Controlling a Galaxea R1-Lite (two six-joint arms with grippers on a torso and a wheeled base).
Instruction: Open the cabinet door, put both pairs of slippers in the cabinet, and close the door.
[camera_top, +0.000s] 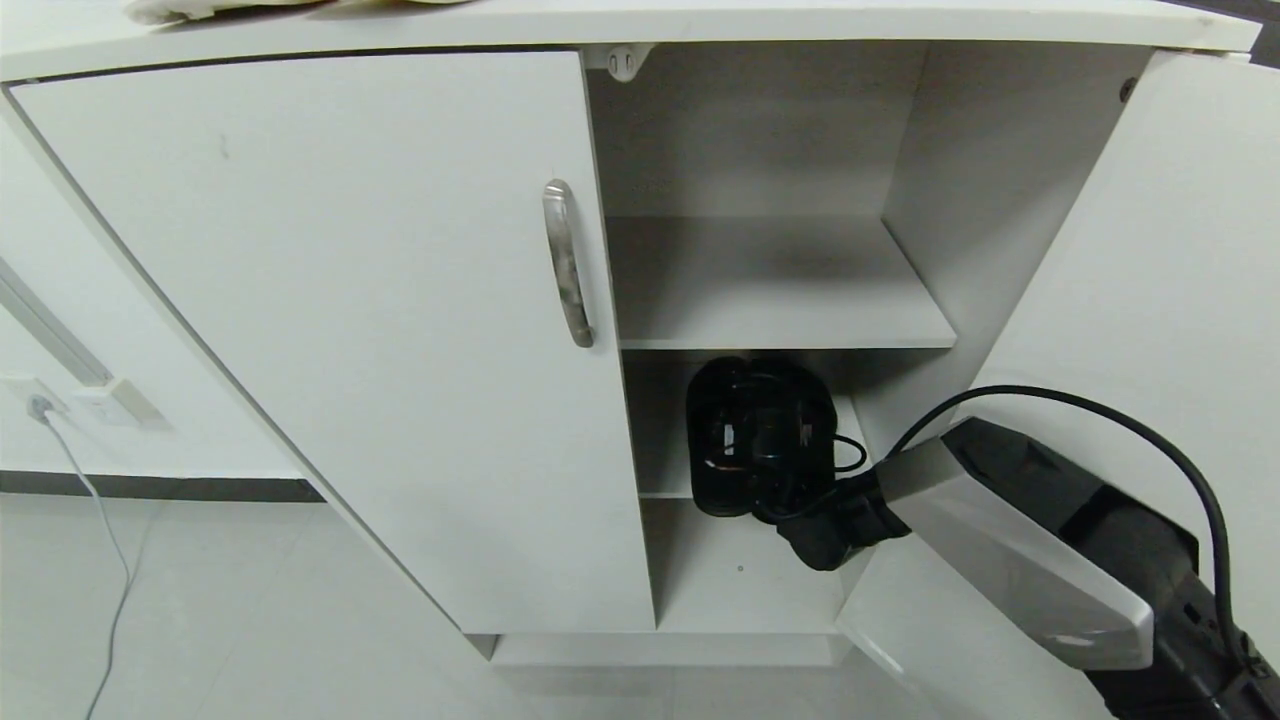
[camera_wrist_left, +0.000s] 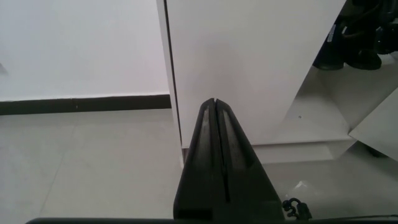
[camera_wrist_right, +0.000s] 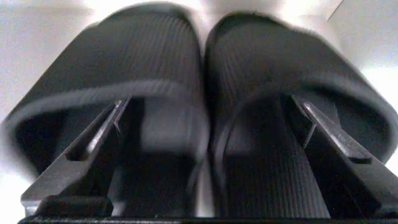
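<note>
**A:** Which step are we on?

**B:** Stowing, we judge. The right-hand door (camera_top: 1150, 300) stands open. Our right gripper (camera_wrist_right: 208, 104) is inside the cabinet (camera_top: 980, 180), fingers spread, one in each mouth of the pair of black slippers (camera_top: 760, 430). The slippers seem to rest on the second shelf (camera_top: 662, 470).

**A:** And next?

**B:** We'd draw straight out without snagging those soft, ribbed, open-toed uppers. The boards are smooth white laminate, and the metal handle (camera_top: 567, 265) is a curved bar. Our left gripper (camera_wrist_left: 214, 102) is pressed together, empty, low beside the left-hand door (camera_top: 330, 330).
</note>
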